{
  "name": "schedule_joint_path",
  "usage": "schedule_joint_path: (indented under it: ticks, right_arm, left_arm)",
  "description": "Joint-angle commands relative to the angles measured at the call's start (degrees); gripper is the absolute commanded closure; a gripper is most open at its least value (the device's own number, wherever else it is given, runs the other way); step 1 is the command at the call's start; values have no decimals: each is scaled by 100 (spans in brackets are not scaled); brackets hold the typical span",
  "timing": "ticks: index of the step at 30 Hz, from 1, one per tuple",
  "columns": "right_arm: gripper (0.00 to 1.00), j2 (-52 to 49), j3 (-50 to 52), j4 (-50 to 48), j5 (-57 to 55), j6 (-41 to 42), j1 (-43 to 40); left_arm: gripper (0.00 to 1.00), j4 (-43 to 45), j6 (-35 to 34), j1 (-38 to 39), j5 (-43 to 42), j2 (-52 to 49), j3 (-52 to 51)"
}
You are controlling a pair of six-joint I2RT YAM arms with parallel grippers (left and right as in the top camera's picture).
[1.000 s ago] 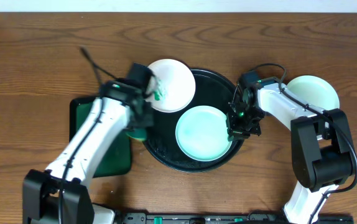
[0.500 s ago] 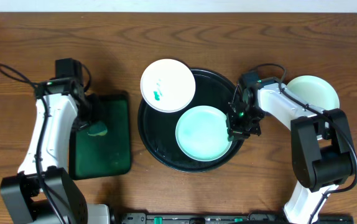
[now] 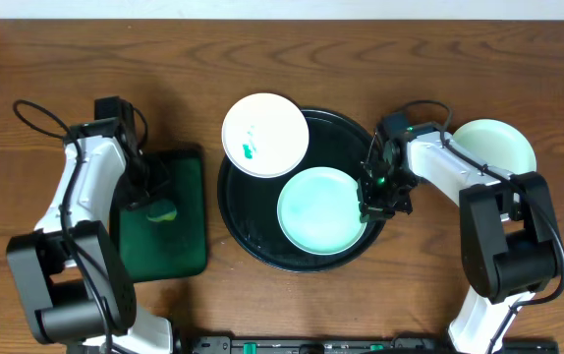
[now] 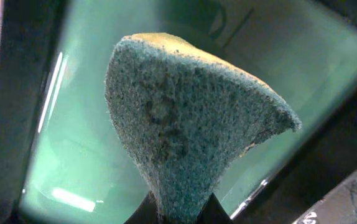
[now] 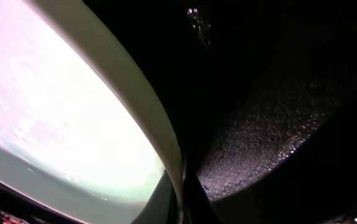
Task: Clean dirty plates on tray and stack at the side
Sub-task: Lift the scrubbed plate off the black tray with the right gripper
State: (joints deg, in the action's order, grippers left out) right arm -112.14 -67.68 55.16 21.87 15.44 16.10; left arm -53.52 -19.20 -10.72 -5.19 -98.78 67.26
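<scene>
A green sponge (image 4: 191, 124) is pinched in my shut left gripper (image 4: 180, 214), which hangs over the dark green rectangular tray (image 3: 186, 246). The round black tray (image 3: 253, 246) carries a clean-looking pale green plate (image 3: 316, 209); my right gripper (image 3: 373, 204) is shut on its right rim. The right wrist view shows that rim (image 5: 135, 99) clamped between the jaws above the tray's wet floor (image 5: 272, 124). A second plate (image 3: 265, 135), with teal smears, lies over the tray's upper-left rim. A third plate (image 3: 495, 146) rests on the table at right.
Bare wooden table (image 3: 46, 59) surrounds both trays. A black cable (image 3: 27, 113) loops beside the left arm. The right arm's elbow (image 3: 508, 246) stands close below the third plate.
My left arm has swung left with the sponge, from the smeared plate to above the green tray. The right gripper and its plate have not moved.
</scene>
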Motion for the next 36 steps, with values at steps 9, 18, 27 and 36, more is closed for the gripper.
schedule_joint_path:
  ticks: [9, 18, 27, 36]
  right_arm:
    - [99, 444, -109, -358, -903, -46, 50]
    - [99, 1484, -140, -345, -1419, -98, 50]
    - [99, 2385, -140, -278, -1784, -293, 118]
    - [99, 2559, -140, 9, -3088, -450, 977]
  left_arm:
    - [93, 2, 157, -9, -236, -17, -39]
    - [93, -2, 157, -9, -238, -17, -39]
    - [93, -17, 157, -9, -341, -17, -39]
    - [93, -20, 160, -9, -341, -17, -39]
